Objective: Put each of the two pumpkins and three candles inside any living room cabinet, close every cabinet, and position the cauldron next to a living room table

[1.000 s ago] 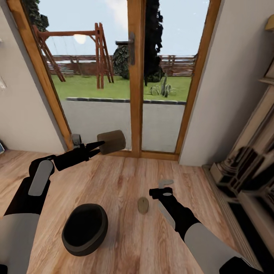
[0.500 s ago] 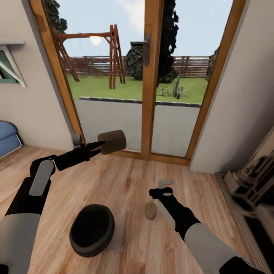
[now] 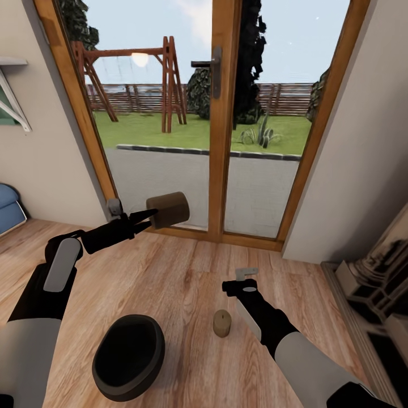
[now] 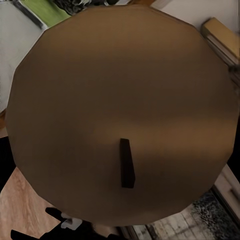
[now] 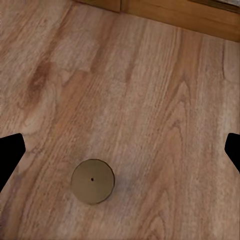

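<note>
From my head camera, the left claw (image 3: 148,217) is raised ahead of me, clenched on a squat brown wax cylinder candle (image 3: 168,209) held on its side in front of the wood-framed glass patio door (image 3: 218,119). My left wrist camera gives what the head cannot: that candle's flat round end face with a short dark wick (image 4: 126,163) near its middle. The right claw (image 3: 244,279) hangs low over the pale plank wooden floor (image 3: 181,266); on the right wrist camera its two dark fingertips (image 5: 10,152) sit wide at opposite edges, released, nothing between them. Below it a second small tan cylinder candle (image 3: 222,323) stands upright on the floor, seen from above as a disc with a dot of wick (image 5: 92,181). The matte black round-bellied cauldron (image 3: 129,357) rests on the floor nearer me, between my two arms, apart from that candle. Blue cushion edge (image 3: 8,205) at far left; dark ornate furniture (image 3: 377,272) along the right wall.
</note>
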